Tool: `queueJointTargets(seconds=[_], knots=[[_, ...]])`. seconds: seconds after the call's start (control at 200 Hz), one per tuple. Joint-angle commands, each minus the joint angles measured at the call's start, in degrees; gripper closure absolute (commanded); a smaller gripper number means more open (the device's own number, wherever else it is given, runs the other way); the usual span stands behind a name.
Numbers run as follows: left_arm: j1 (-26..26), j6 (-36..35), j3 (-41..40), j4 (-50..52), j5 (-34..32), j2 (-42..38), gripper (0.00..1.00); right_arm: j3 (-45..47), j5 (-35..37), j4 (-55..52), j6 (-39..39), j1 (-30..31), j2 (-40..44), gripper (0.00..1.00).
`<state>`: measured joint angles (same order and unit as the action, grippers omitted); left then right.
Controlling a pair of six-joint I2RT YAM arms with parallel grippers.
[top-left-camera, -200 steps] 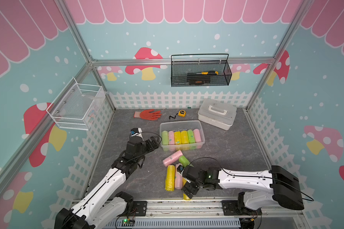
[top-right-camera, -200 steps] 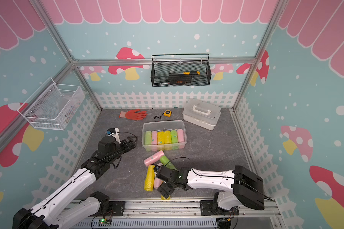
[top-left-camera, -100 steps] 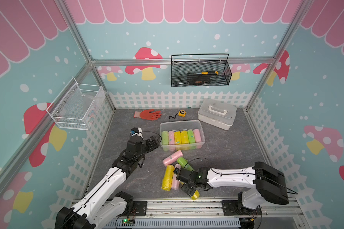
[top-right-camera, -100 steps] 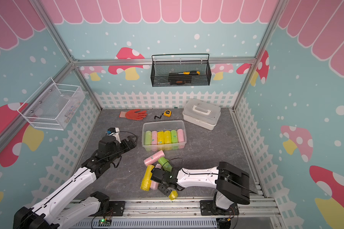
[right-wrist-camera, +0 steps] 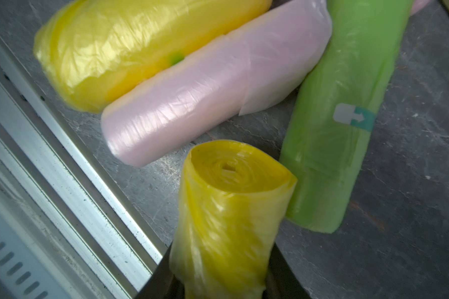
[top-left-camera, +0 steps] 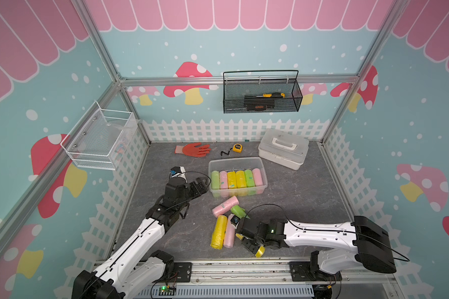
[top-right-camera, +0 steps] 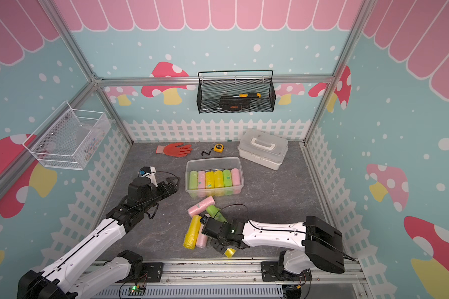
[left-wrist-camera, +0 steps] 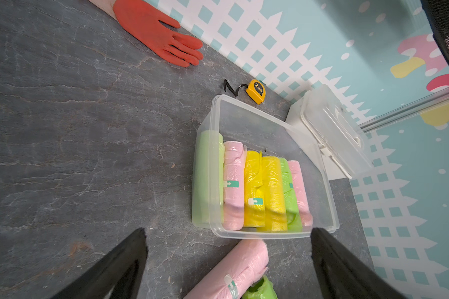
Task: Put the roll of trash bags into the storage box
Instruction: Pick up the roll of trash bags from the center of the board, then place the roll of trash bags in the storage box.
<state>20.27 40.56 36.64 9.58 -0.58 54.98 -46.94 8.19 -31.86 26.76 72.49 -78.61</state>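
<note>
Near the front rail (top-left-camera: 244, 266), at 6 o'clock in both top views, my right gripper (top-left-camera: 253, 246) was pinching the yellow roll (right-wrist-camera: 231, 207). The storage box (top-left-camera: 235, 163) lay at about 12 o'clock from it, its six rolls (top-left-camera: 235, 180) lined from 9 to 3. My left gripper (top-left-camera: 201, 187), jaws spread, stood just beside the box at its 9 o'clock side, nearer than the right. Only the right wrist view showed the roll between my jaws, seemingly lengthwise along them; from above my wrist hid most of it.
</note>
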Motion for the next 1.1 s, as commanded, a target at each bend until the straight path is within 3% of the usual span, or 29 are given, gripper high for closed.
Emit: queueJointTargets(seconds=[0.0, 0.165, 0.295, 0.475, 0.851, 1.096], knots=[[-0.45, 0.44, 1.41, 0.02, 0.51, 0.33, 0.01, 1.32, 2.2, 0.22, 0.31, 0.38, 4.25, 0.76], [-0.58, 0.58, 1.5, -0.01, 0.69, 0.8, 0.01, 3.54, 7.17, -1.19, 1.41, 0.33, 13.14, 0.85], [-0.67, 0.73, 1.66, 0.0, 0.86, 1.31, 0.01, 3.91, 12.57, -3.69, 0.96, 0.3, 21.45, 0.86], [-1.11, 0.95, 1.83, 0.13, 1.35, 2.14, 0.01, -4.07, 20.83, -10.15, -1.14, 0.11, 26.74, 0.86], [-1.99, 1.57, 1.68, 0.25, 2.37, 1.98, 0.01, -29.08, 29.23, -13.76, -9.78, -1.92, 14.44, 0.86], [-2.17, 1.94, 1.6, 0.24, 2.83, 2.1, 0.01, -38.68, 23.59, -13.9, -12.13, -11.27, 5.31, 0.86]])
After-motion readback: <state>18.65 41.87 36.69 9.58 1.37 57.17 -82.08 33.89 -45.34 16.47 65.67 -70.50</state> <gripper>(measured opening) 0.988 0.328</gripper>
